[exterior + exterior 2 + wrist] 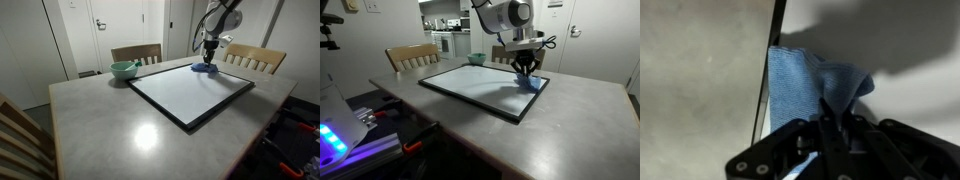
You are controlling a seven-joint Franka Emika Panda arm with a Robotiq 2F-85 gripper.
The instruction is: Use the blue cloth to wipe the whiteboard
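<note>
The blue cloth point(805, 82) lies on the whiteboard point(900, 100) at its black-framed edge and spills slightly over it. It also shows in both exterior views point(204, 69) point(530, 83), at the board's far corner. The whiteboard point(185, 92) point(470, 85) lies flat on the grey table. My gripper point(830, 122) is shut on a pinched fold of the blue cloth, pointing straight down over it point(210, 57) point(525, 68). The cloth's lower part rests on the board.
A green bowl point(124, 70) point(477, 59) stands on the table point(100, 120) near the board's far side. Wooden chairs point(137, 54) point(255, 58) stand at the table's far edges. Electronics with cables point(360, 130) sit beside the table.
</note>
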